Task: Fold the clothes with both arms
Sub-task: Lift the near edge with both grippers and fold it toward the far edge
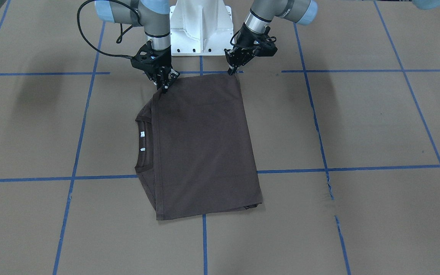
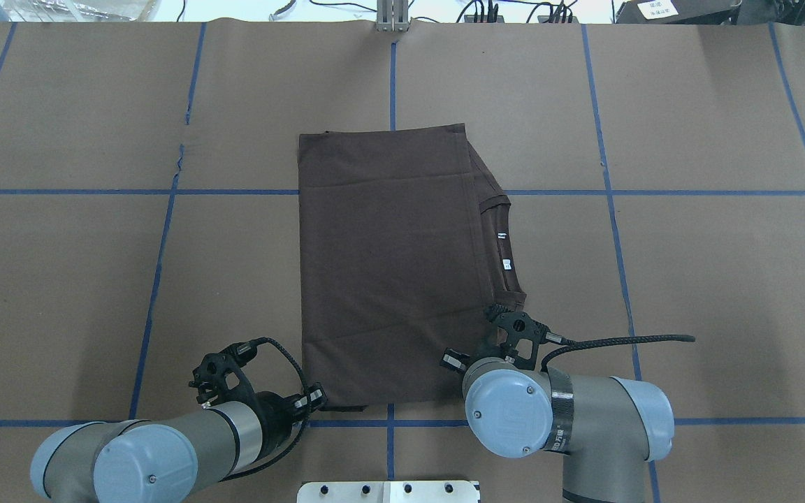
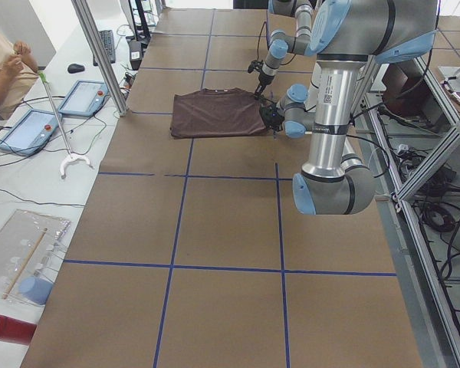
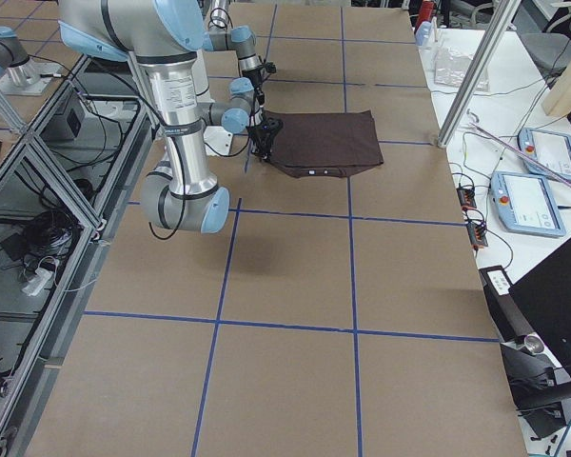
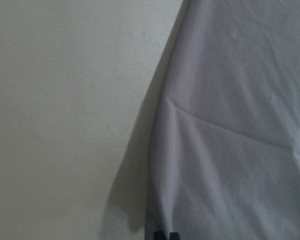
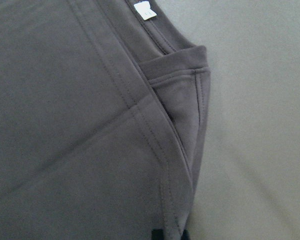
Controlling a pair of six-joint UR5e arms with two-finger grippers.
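One dark brown T-shirt (image 1: 204,145) lies folded on the blue-taped worktop (image 1: 357,122), two white neck labels (image 1: 142,134) showing; the left claw (image 1: 231,71) is pinched narrow on one robot-side corner; the right claw (image 1: 164,88) is closing on the other, near the collar (image 1: 144,167).

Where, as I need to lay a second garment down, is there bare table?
The brown-paper table is bare on both sides of the folded dark brown T-shirt and beyond its far edge. It is crowded at the shirt's near edge, where the black left gripper pinches it and the right gripper is closing on it before the white pedestal.
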